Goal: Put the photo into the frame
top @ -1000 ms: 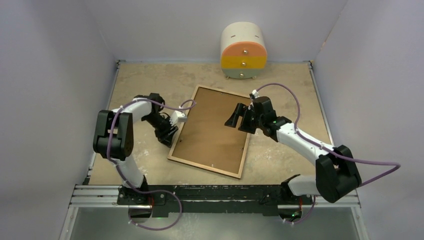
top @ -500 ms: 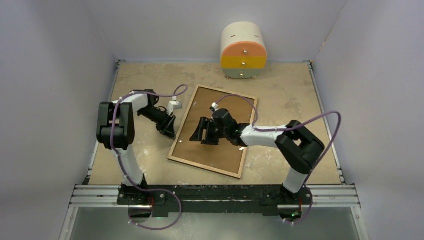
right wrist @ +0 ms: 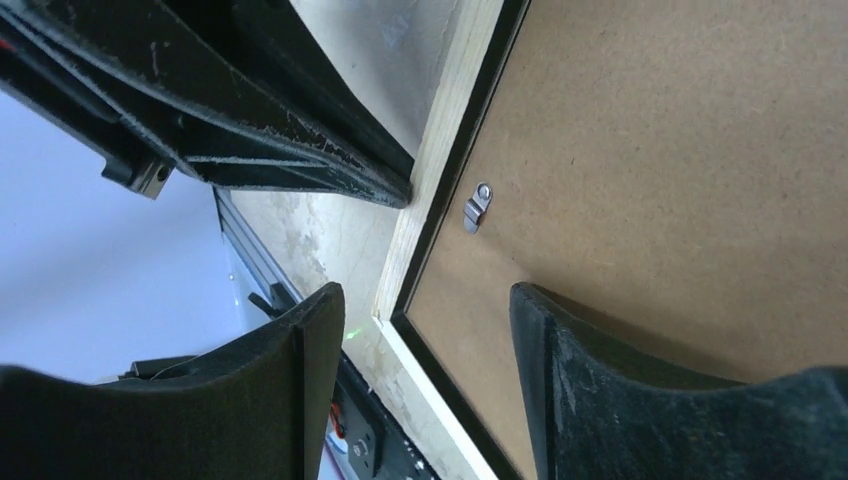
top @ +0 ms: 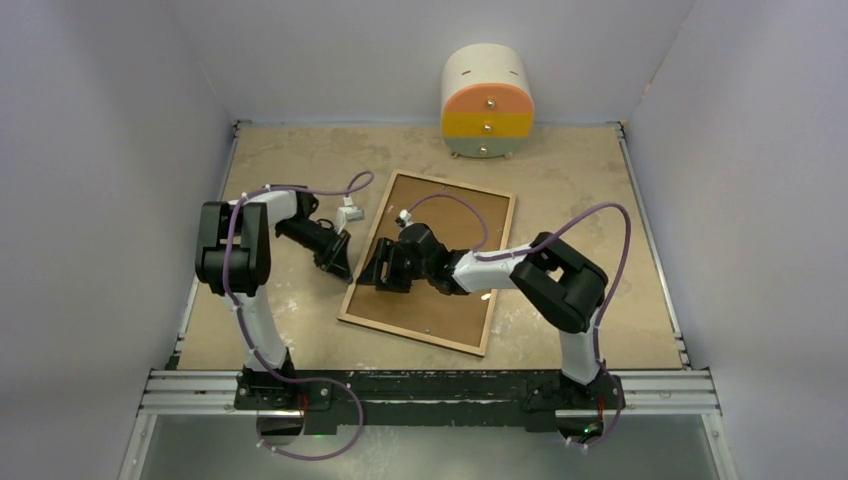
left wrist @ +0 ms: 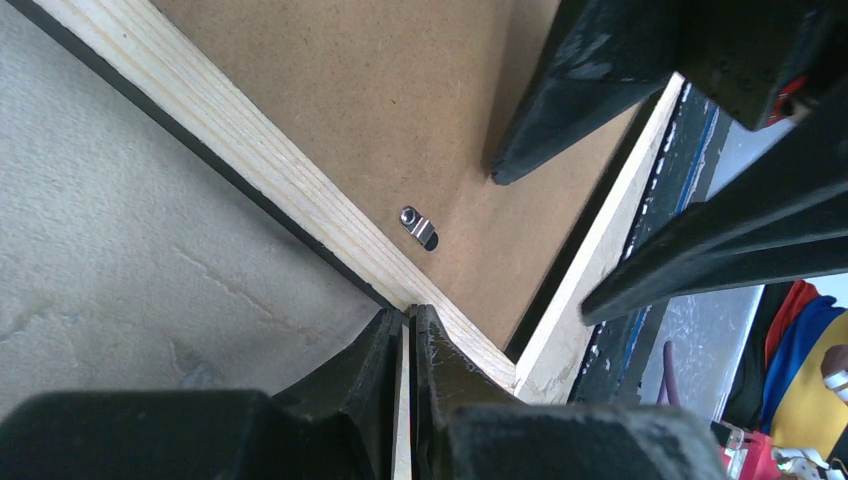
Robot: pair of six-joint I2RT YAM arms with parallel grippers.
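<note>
The frame lies back-up on the table, its light wood rails around a brown backing board. The photo is not visible in any view. My left gripper is shut, with its tips on the frame's left rail near the lower left corner; in the left wrist view the gripper shows only a hairline gap. My right gripper is open and empty over the left part of the board. In the right wrist view it straddles the rail near a metal clip.
A rounded drawer unit with orange and yellow fronts stands at the back. The metal turn clip sits on the board just inside the left rail. Both grippers are close together at the frame's left edge. Grey walls enclose the table.
My right arm has swung from the frame's right side across the board to its left part, gripper still open. My left arm has folded back slightly; its gripper stays at the left rail.
</note>
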